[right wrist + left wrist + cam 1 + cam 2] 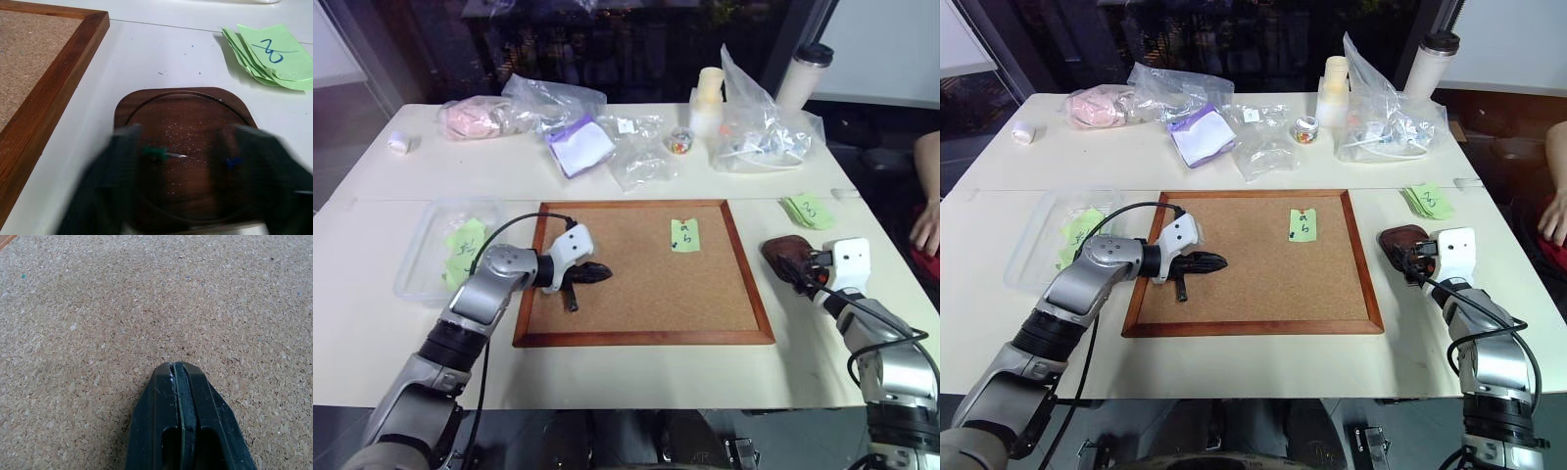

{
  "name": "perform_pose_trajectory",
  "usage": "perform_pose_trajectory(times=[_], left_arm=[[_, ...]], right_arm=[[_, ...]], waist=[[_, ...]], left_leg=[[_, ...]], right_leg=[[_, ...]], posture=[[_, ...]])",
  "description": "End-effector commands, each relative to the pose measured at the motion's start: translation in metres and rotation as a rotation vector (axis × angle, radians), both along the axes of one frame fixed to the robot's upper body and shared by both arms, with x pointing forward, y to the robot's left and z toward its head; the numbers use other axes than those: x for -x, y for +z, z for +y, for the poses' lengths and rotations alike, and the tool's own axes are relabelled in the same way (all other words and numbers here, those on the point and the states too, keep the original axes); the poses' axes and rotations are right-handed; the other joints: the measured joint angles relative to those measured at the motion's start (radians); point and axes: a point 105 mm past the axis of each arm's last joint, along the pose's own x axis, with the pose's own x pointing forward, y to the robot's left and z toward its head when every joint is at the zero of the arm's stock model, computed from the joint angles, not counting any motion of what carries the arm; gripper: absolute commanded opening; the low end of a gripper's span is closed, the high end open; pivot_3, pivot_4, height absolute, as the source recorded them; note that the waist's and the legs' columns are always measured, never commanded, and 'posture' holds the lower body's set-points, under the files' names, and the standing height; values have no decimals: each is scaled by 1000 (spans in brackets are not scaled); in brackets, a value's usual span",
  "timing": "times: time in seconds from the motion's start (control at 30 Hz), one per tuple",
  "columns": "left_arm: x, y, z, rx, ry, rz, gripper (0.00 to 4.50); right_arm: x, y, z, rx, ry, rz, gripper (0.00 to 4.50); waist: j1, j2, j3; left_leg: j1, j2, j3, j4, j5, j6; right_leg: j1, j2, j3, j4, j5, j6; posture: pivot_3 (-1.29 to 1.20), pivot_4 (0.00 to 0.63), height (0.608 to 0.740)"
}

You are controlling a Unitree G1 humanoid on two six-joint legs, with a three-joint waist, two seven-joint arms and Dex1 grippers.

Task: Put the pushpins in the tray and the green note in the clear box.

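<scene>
The green note [685, 235] sits on the corkboard [636, 294], right of centre, with a small dark spot at its lower left corner. My left gripper [595, 274] hovers shut over the board's left part, well left of the note; the left wrist view shows its fingertips [178, 377] pressed together above bare cork. To the right of the board lies the dark brown tray [186, 112]. My right gripper [188, 166] is open over it, fingers either side. A green pushpin [159, 154] and a blue one [230, 161] lie in the tray. The clear box [416, 264] stands left of the board.
Green notes [465, 245] lie inside the clear box. A stack of green notes [808, 211] lies behind the tray. Plastic bags [636, 157], a cream bottle [709, 98] and a tumbler [801, 73] line the back. A person's hand [928, 220] rests at the right edge.
</scene>
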Motion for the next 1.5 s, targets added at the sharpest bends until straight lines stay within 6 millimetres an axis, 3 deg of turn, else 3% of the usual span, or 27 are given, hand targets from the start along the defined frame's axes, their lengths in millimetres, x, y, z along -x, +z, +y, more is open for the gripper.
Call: perform_pose_trajectory(times=[0.03,0.33,0.6,0.8,0.83,0.93,1.0,1.1,1.27,1.5], left_arm=[[-1,-18,8,-46,50,43,0],[-1,-19,7,-42,51,43,0],[1,-21,7,-44,54,43,0],[1,-22,8,-46,60,44,0],[1,-22,9,-47,61,44,0],[1,-23,9,-53,61,42,0],[0,-23,8,-54,58,43,0],[-1,-24,8,-59,58,43,0],[-1,-24,11,-63,65,42,0],[4,-26,10,-59,71,51,0]], right_arm=[[-1,17,-5,13,-10,-64,4470],[0,29,3,-92,14,-116,4470],[-5,59,-1,-483,-36,-224,4470],[-7,68,9,-542,7,-226,4470],[-8,69,13,-508,22,-221,4470],[-23,58,71,-128,266,-136,4470],[-36,54,100,-111,362,-134,4470],[-55,47,126,-87,437,-134,4470],[-74,42,150,-55,510,-143,4470],[-85,34,163,-51,563,-126,4470]], waist=[[0,0,0],[2,0,0],[3,0,0],[2,1,0],[2,1,0],[-2,2,0],[-8,2,0],[0,2,0],[5,2,0],[-3,2,0]], left_leg=[[0,0,0,0,0,0],[0,0,0,0,0,0],[0,1,0,0,0,0],[0,1,0,0,0,0],[0,1,0,0,0,0],[0,1,0,-1,0,0],[0,1,0,-1,0,0],[0,1,0,-1,0,0],[-3,0,0,-1,0,1],[-2,1,0,-1,0,1]], right_leg=[[0,0,0,0,0,0],[0,0,0,0,0,0],[0,-1,0,0,0,0],[0,-1,0,0,0,0],[0,-1,0,-1,0,0],[0,-1,0,-1,0,0],[-1,0,0,-1,-1,-2],[-1,1,0,0,-1,-2],[-1,-1,-1,-3,0,0],[-1,0,-1,-3,0,0]], posture=[[0,150,734],[0,150,734],[0,150,734],[0,150,734],[0,150,734],[0,150,734],[0,150,734],[0,150,734],[0,150,734],[0,150,734]])
